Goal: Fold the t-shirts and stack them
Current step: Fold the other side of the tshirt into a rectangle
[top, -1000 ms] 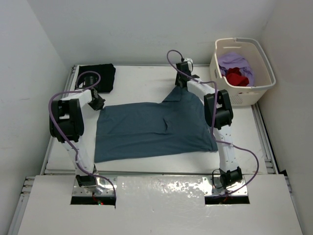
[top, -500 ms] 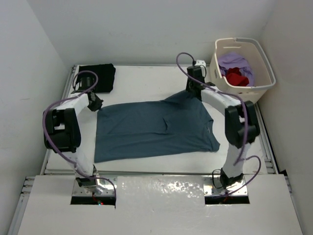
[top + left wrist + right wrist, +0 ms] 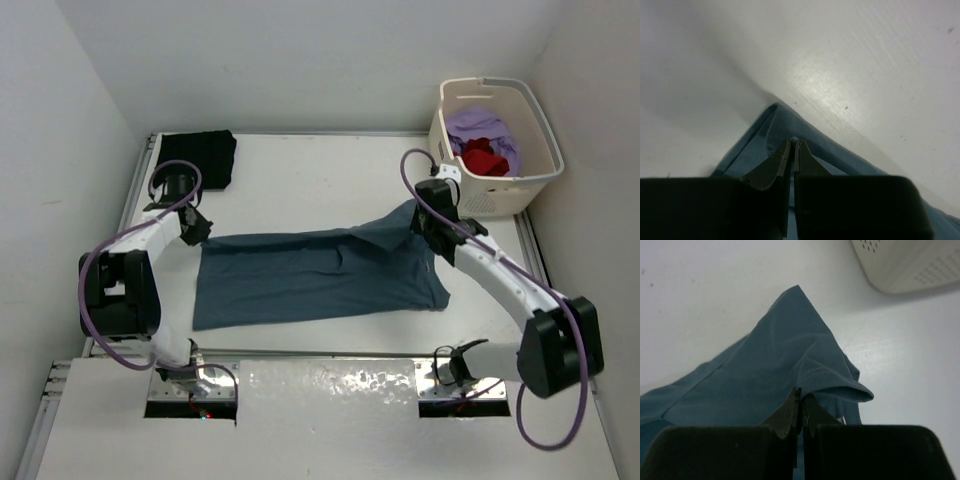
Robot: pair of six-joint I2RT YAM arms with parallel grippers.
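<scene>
Fingers (image 3: 776, 166) on L gripper (image 3: 791, 143) & R gripper (image 3: 800, 393) pinch teal-blue shirt (image 3: 310, 275) corners.

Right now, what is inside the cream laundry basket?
The basket holds a purple shirt and a red shirt, crumpled together. The basket's bottom, and anything lying under the two shirts, is covered.

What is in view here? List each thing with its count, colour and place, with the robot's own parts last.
table: one, white, fills the middle of the top view.
laundry basket: one, cream, far right corner.
teal-blue t-shirt: one, teal-blue, spread across the table's middle.
black t-shirt: one, black, folded, far left corner.
lavender t-shirt: one, purple, inside the laundry basket.
red t-shirt: one, red, inside the laundry basket.
left pincer: one, black, shut on the teal-blue t-shirt's far left corner.
right pincer: one, black, shut on its far right corner.
</scene>
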